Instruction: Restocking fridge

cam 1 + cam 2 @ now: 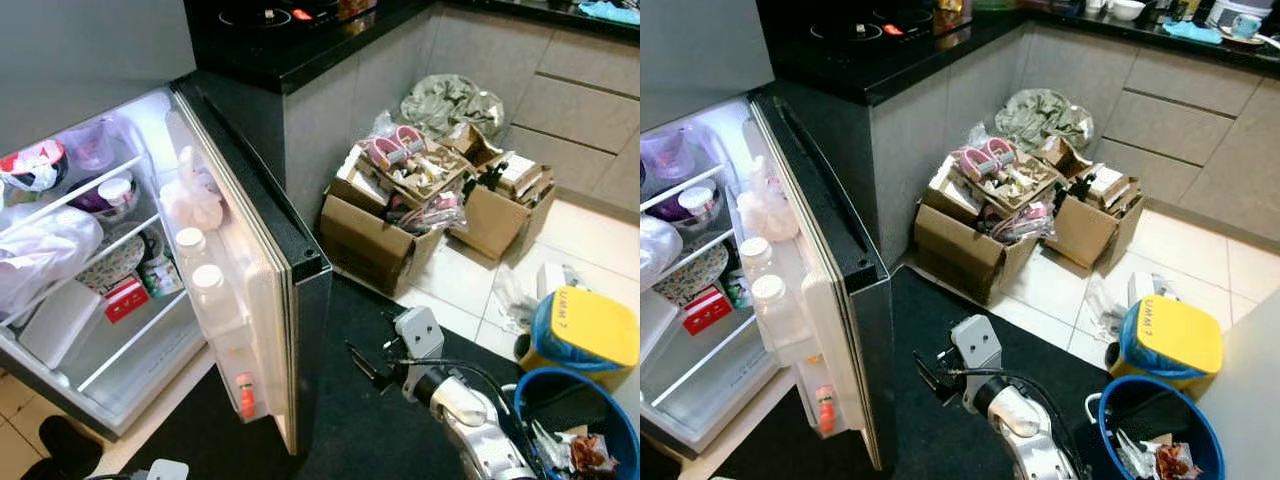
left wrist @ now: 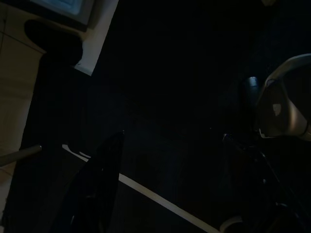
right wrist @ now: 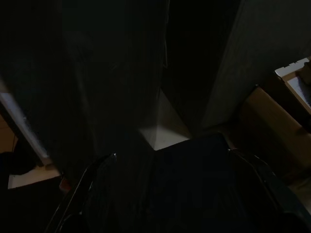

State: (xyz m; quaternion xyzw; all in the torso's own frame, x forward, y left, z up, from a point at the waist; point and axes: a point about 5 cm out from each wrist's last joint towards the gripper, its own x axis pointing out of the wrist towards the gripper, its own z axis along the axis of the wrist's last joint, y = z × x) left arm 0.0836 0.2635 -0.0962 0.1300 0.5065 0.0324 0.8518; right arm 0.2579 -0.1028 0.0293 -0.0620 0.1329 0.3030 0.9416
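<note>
The fridge (image 1: 90,300) stands open and lit, shelves half stocked; right end effector (image 1: 368,366) spread, empty.

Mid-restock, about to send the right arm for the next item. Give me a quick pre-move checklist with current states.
1. Fridge door open: ok, swung wide, with bottles in its rack.
2. Free shelf space: ok, the lower shelf has bare room beside the red pack.
3. Right pincer empty: ok, fingers apart and holding nothing, low over the dark mat beside the door edge.
4. Left pincer: ok, open over the dark mat in its wrist view.
5. Stock located: cannot tell; the cardboard boxes hold mixed items, none clearly for the fridge.
6. Path to the boxes: ok, blue bucket and yellow-lidded container stand off to the right side.
</note>
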